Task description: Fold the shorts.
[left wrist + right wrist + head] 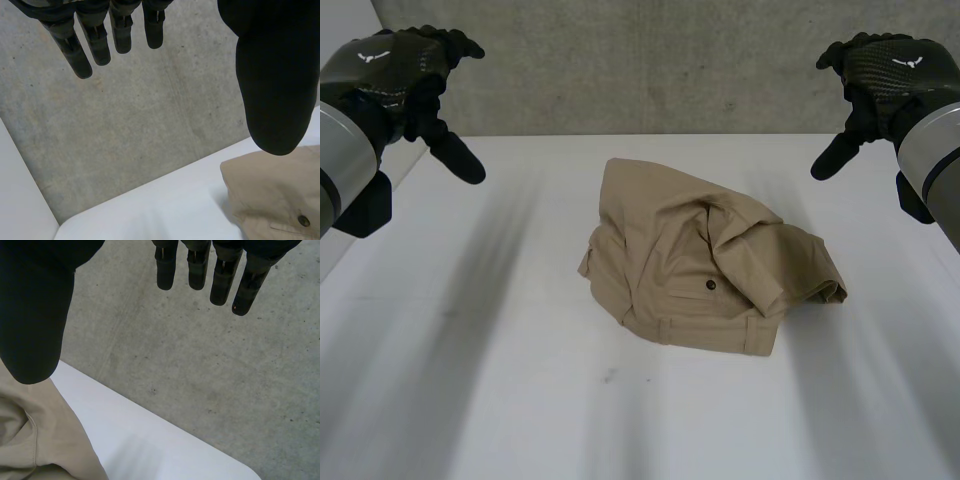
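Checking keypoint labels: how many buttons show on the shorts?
1: a dark button near the middle of the tan shorts, beside the bunched-up fold. Others may be hidden under the folds.

Bright diffuse light, table (pixel 450 400) evenly lit, soft shading within folds of shorts (pixel 670 250)

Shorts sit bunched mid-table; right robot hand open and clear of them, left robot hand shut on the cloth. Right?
No: the left robot hand is open too, fingers straight and off the shorts, per the left wrist view. The rest holds: right robot hand open and clear.
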Action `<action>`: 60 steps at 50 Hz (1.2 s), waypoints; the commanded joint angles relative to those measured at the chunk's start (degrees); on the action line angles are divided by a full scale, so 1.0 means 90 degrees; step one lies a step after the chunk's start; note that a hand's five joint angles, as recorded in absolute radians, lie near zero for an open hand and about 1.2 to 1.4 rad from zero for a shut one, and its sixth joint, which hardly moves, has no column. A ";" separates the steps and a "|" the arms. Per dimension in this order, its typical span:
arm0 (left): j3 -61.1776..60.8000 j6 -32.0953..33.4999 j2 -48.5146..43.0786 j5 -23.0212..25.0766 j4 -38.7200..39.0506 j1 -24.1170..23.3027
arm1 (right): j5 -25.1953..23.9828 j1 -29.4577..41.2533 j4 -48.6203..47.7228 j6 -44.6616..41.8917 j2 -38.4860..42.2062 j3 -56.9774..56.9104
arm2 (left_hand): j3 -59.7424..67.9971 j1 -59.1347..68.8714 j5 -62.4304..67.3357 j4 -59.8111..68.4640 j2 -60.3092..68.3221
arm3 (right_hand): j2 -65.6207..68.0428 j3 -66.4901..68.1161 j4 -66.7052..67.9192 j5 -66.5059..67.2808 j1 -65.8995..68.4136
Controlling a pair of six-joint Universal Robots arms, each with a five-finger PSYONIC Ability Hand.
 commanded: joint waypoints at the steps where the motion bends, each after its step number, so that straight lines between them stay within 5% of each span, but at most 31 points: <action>1: -0.0141 0.0011 -0.0284 0.0013 0.0342 -0.0019 | -0.0234 0.0066 -0.0016 -0.0239 0.0040 0.0010 | -0.0248 -0.0126 -0.0300 -0.0191 -0.0193 | -0.0294 -0.0253 -0.0406 -0.0454 -0.0194; 10: -0.0444 0.0206 -0.1552 0.0413 0.1289 -0.0019 | -0.1181 0.0115 0.0063 -0.1684 0.0626 0.0332 | -0.0169 -0.0046 -0.0220 -0.0111 -0.0113 | -0.0294 -0.0253 -0.0406 -0.0454 -0.0194; 24: -0.0103 0.0957 -0.4120 0.0588 0.2577 -0.0634 | -0.1396 -0.0090 -0.0620 -0.1763 0.0714 0.2187 | 0.0969 0.1091 0.0918 0.1026 0.1024 | -0.0294 -0.0253 -0.0406 -0.0454 -0.0194; 35: 0.0434 0.2168 -0.5107 0.0589 0.3292 -0.0780 | -0.1972 -0.0734 -0.1266 -0.1900 0.0343 0.3086 | 0.1589 0.1711 0.1538 0.1646 0.1644 | -0.0294 -0.0253 -0.0406 -0.0454 -0.0194; 41: 0.0639 0.2247 -0.5333 0.0579 0.3340 -0.0830 | -0.1973 -0.0842 -0.1285 -0.1910 0.0343 0.3106 | 0.1867 0.1990 0.1816 0.1925 0.1923 | -0.0294 -0.0253 -0.0406 -0.0454 -0.0194; 49: 0.0737 0.2228 -0.5382 0.0638 0.3380 -0.0927 | -0.1973 -0.0842 -0.1295 -0.1910 0.0343 0.3125 | 0.7394 0.7517 0.7343 0.7452 0.7450 | -0.0294 -0.0253 -0.0406 -0.0454 -0.0194; 54: 0.0815 0.2276 -0.5362 0.0560 0.3467 -0.0937 | -0.1963 -0.0833 -0.1295 -0.1910 0.0343 0.3145 | 0.7529 0.7652 0.7478 0.7587 0.7585 | -0.0294 -0.0253 -0.0406 -0.0454 -0.0194; 60: 0.0874 0.2286 -0.5138 -0.0356 0.3779 -0.0791 | -0.1973 -0.0823 -0.1305 -0.1910 0.0343 0.3174 | 0.7529 0.7652 0.7478 0.7587 0.7585 | -0.0294 -0.0253 -0.0406 -0.0454 -0.0194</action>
